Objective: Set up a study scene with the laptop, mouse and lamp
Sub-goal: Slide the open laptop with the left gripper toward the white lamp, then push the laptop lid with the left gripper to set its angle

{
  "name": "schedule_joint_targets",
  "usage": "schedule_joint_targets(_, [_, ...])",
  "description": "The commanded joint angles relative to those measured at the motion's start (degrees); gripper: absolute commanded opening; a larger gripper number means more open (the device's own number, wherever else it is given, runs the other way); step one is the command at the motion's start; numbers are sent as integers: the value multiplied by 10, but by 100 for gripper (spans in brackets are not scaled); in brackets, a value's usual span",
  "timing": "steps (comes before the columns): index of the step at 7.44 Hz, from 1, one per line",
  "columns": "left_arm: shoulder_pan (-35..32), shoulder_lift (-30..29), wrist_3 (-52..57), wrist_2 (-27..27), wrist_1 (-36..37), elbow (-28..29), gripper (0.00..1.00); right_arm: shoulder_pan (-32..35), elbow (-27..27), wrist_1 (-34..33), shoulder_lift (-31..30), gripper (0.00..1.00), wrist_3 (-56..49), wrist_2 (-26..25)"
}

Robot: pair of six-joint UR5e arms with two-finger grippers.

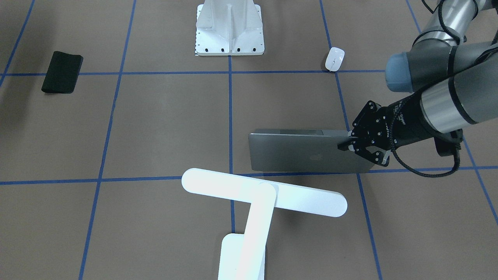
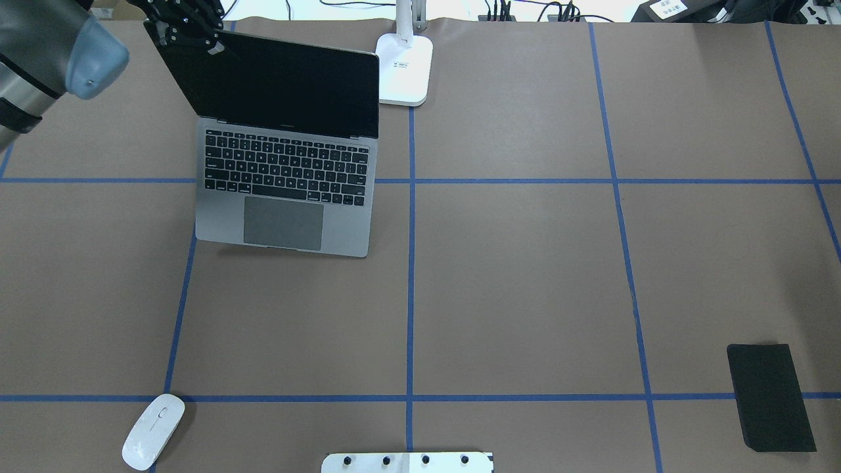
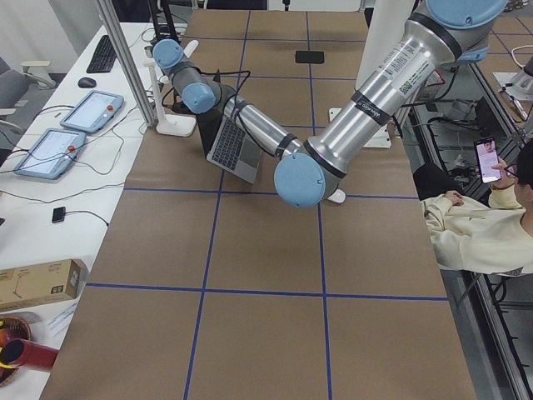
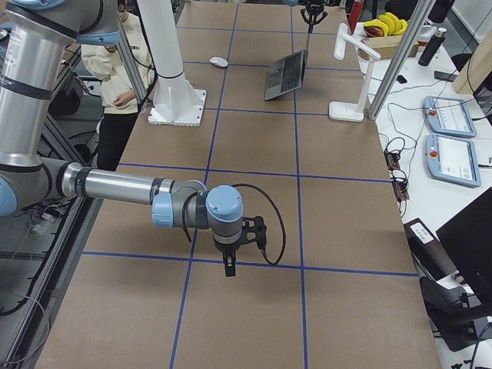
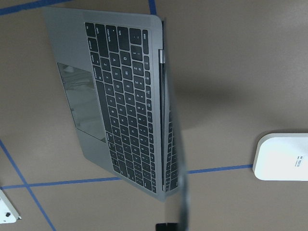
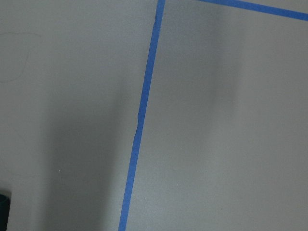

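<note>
Near the lamp (image 2: pixel 405 72), the left gripper (image 1: pixel 347 140) pinches the laptop (image 1: pixel 295 153) by its lid corner; we judge it stiff, slick, hinge-sensitive.

We see a flat black rectangular pad (image 2: pixel 770 397) lying alone near one corner of the brown paper-covered table (image 2: pixel 525 276), which thin blue tape lines (image 2: pixel 410 295) divide into squares. A white ribbed metal pedestal with bolt holes (image 1: pixel 229 29) stands at the end of the middle tape line. Beside the table, a person in a cream sweater (image 3: pixel 470 229) holds a phone (image 3: pixel 487 158).
</note>
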Motion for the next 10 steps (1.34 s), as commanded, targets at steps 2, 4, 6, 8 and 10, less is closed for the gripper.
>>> schedule_joint_targets(2, [28,-43,-70,39,-84,61,0,0,-1,0,0,100,0,0])
schedule_joint_targets(4, [46,-52,-85,72,-89,62,0,-1,-1,0,0,100,0,0])
schedule_joint_targets(6, [55,-58,-108,103,-134,84,0,0,-1,0,0,100,0,0])
schedule_joint_targets(8, [58,-62,-113,149,-184,115,0,0,-7,2,0,100,0,0])
schedule_joint_targets(10, [69,-71,-138,198,-241,152,0,0,-10,2,0,100,-4,0])
